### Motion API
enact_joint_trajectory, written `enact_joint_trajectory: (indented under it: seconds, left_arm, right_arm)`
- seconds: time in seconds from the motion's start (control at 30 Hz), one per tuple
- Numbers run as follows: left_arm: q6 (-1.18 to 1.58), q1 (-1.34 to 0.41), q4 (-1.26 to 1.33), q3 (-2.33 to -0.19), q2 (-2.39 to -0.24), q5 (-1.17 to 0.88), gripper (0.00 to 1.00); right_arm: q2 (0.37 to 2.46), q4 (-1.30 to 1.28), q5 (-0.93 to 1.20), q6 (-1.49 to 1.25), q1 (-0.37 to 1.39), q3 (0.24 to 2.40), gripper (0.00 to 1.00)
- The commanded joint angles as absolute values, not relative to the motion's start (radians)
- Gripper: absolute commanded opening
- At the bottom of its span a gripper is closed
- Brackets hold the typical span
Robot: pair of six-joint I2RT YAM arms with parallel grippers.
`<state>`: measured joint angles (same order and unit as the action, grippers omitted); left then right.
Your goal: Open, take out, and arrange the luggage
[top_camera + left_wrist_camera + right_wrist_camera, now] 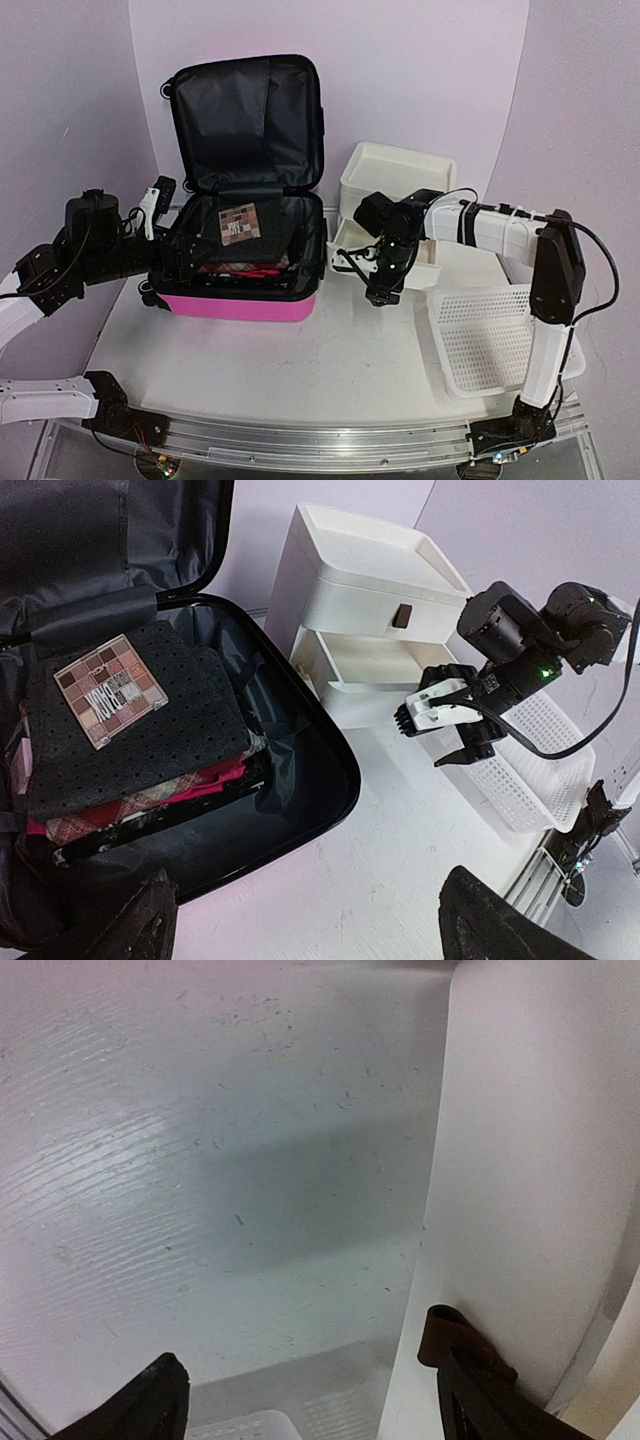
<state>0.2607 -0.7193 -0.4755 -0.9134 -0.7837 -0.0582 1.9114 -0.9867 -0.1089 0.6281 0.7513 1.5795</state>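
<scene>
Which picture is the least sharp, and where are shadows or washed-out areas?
Right wrist view: softest; the wall of the white drawer stack washes out, and a grey shadow band crosses the table. Left wrist view: sharp, but its own fingers are dark and blurred. Top view: evenly lit; the luggage lining reads nearly featureless black.

Hot-pink luggage [240, 305], open w/ lid upright, black lining, packed full.
</scene>
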Motion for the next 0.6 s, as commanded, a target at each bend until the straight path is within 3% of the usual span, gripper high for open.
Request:
enact_joint_trajectory:
  seconds: [0.0, 0.2, 0.37, 0.43, 0.57]
  left_arm:
    - [0.258, -0.719, -0.475, -0.926, -0.775, -0.052, 0.91]
    - [0.279, -0.719, -0.478, -0.925, -0.771, -0.068, 0.91]
    - [0.292, -0.72, -0.477, -0.917, -0.798, -0.085, 0.91]
    - [0.301, -0.72, -0.474, -0.918, -0.815, -0.1, 0.91]
    - [0.329, -0.719, -0.442, -0.926, -0.871, -0.137, 0.91]
  right_arm:
    - [1.945, -0.816, -0.286, 0.621, 0.715, 1.638, 0.9]
    - [1.94, -0.768, -0.33, 0.603, 0.706, 1.638, 0.9]
    - [1.777, -0.802, 0.031, 0.372, 0.706, 1.603, 0.92]
    - [1.716, -0.802, -0.041, 0.223, 0.7, 1.609, 0.98]
    - [1.634, -0.817, -0.23, -0.05, 0.592, 1.65, 0.98]
